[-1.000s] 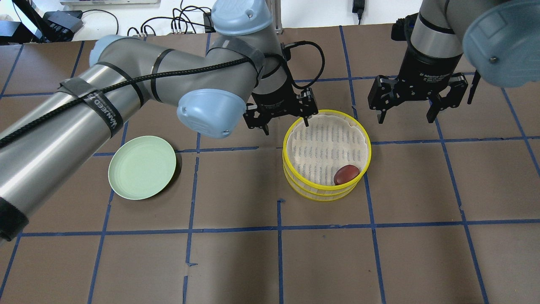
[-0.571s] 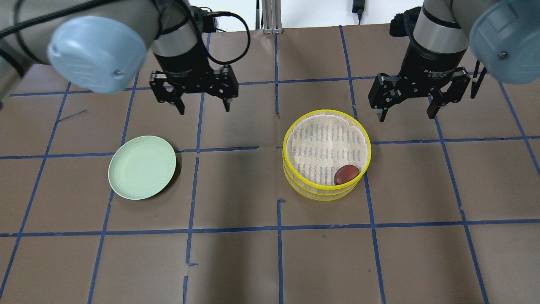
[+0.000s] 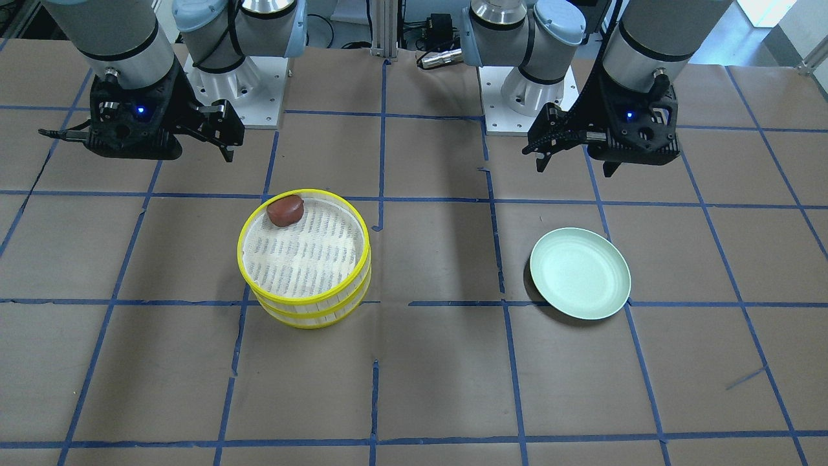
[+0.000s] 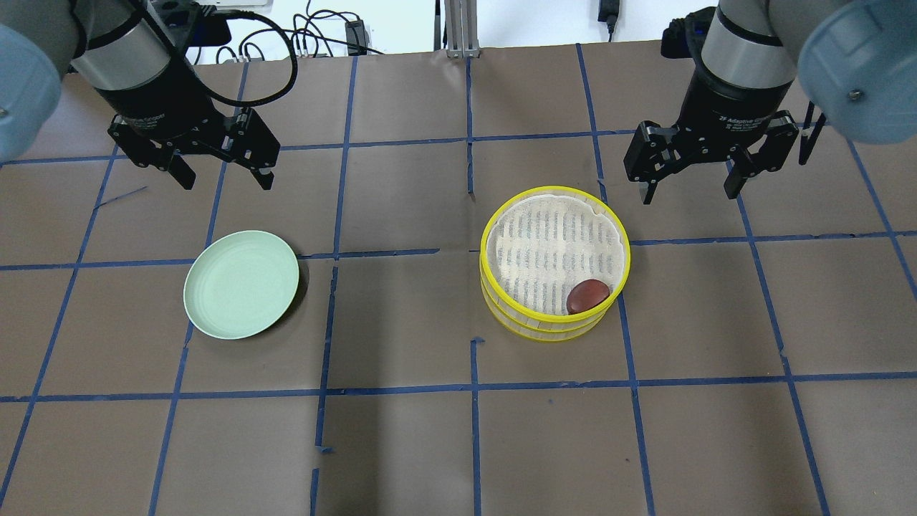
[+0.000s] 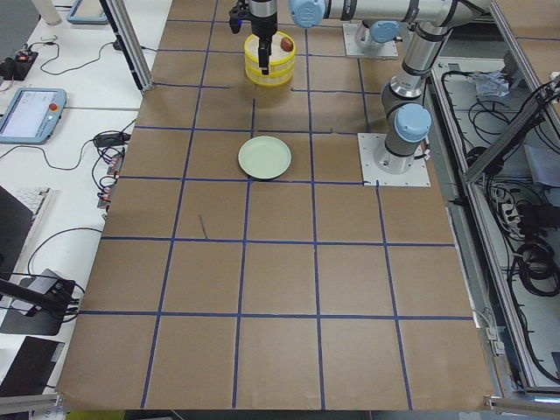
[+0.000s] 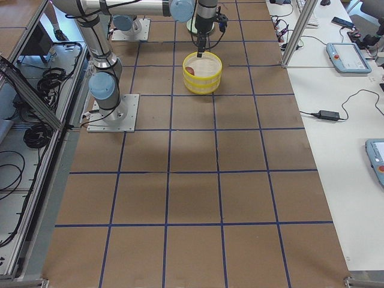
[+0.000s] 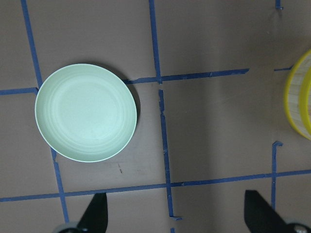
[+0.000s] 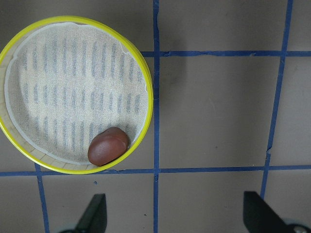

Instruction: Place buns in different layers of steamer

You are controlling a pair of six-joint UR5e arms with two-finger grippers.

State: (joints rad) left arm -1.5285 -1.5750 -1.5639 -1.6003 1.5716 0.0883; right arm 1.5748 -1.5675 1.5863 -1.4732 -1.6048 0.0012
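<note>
The two-tier steamer (image 4: 544,229) with yellow rims stands stacked right of the table's centre. The dark reddish-brown bun (image 4: 589,296) lies on the top tier's mesh floor at the near right rim; it also shows in the right wrist view (image 8: 108,146). The white bun is not visible in any view. My left gripper (image 4: 227,183) is open and empty, raised behind the pale green plate (image 4: 241,283). My right gripper (image 4: 689,196) is open and empty, raised behind and to the right of the steamer.
The plate is empty and sits left of centre, also seen in the left wrist view (image 7: 86,112). The brown table bears a blue tape grid. Cables and equipment lie beyond the far edge.
My left arm has swung left from the steamer's back-left rim to a spot behind the plate. The right gripper, steamer and brown bun have not moved.
</note>
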